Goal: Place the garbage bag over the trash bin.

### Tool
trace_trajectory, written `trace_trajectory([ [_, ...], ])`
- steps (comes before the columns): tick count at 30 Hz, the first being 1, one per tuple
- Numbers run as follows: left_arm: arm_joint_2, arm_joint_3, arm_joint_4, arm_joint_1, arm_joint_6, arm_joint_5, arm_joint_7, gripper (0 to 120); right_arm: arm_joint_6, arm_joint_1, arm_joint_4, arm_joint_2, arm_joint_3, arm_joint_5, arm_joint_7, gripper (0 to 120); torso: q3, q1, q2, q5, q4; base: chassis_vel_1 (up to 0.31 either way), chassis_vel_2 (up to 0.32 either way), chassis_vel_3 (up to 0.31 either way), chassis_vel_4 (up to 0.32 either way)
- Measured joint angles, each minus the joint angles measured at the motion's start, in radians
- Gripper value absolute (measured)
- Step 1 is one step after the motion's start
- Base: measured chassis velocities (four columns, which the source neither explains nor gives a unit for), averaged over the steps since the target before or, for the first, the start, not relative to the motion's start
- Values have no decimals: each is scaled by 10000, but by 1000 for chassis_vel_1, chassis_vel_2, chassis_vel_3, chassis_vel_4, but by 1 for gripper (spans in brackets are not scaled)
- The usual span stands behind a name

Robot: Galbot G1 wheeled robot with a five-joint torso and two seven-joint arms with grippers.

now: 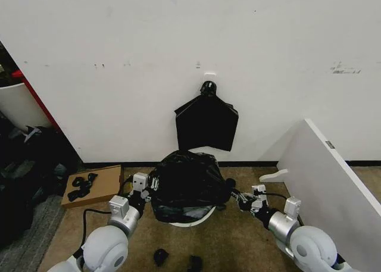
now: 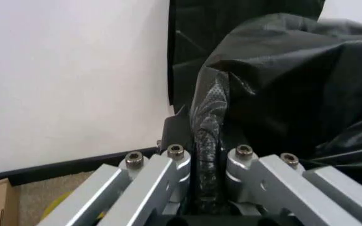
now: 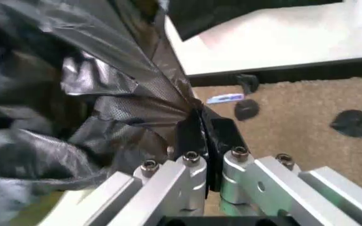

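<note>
Over the upright bin, the bag drapes, both grippers' fingers pinching its side edges.

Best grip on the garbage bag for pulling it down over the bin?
Grip the garbage bag by its loose edge, on opposite sides, coming in from each flank. The film bunches into folds there that flat fingers can pinch. Both end effectors already do this: the left end effector and right end effector each hold a fold. The trash bin peeks out below.
</note>
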Motion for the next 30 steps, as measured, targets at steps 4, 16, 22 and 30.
trace_trajectory([
  [4,-10,-8,-18,-14,-21,-57,-28,4,13,26,-144,24,-15,-202,15,0,0,0,0,1,0,0,0,0,0],
  [16,-229,-20,-74,-77,-89,-561,-428,4,332,-213,-614,176,-645,-1319,-414,0,-1,0,0,0,0,0,0,0,0],
  [22,-240,-35,-64,-81,62,-592,-614,4,599,-507,-154,261,-243,-1254,-407,5,-1,0,0,-1,0,0,0,0,0],
  [30,-356,-36,51,-207,363,-1058,-885,4,711,-956,328,260,674,-580,-401,33,-1,0,0,1,-1,0,0,0,0],
])
